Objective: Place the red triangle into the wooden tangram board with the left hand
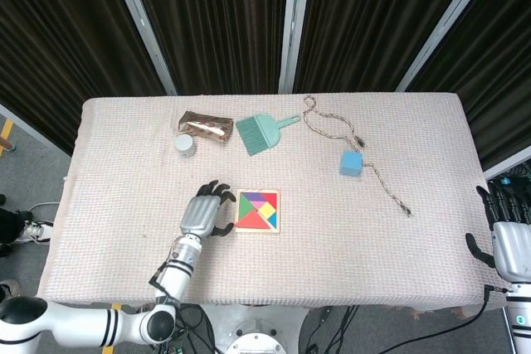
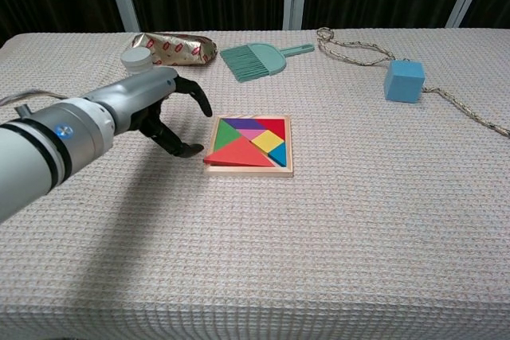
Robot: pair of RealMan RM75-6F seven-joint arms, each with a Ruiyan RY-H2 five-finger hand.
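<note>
From the head view, the red triangle (image 1: 246, 220) is lying in the wooden tangram board (image 1: 258, 210), at its seven o'clock corner. The left hand (image 1: 202, 212) is hovering at the board's nine o'clock, fingers released. The right hand (image 1: 506, 238) is hanging off-table, fingers uncurled, grasping nothing.

From the chest view, the left hand (image 2: 163, 113) is spreading empty fingers just beside the board (image 2: 250, 146); the triangle (image 2: 236, 153) is sitting along its near edge.

Left hand (image 2: 163, 109): silver back, black fingers. Arm white, black rings, small blue dot. Right hand (image 1: 508, 234): silver, black fingers.

- My left hand (image 2: 163, 109): silver back, black fingers.
- Red triangle (image 2: 235, 153) in a pale wooden tangram board (image 2: 288, 149) among green, purple, yellow and blue pieces.
- Surface (image 2: 335, 228): beige waffle weave.
- Brush (image 2: 253, 60): teal.
- Cube (image 2: 403, 80): light blue.
</note>
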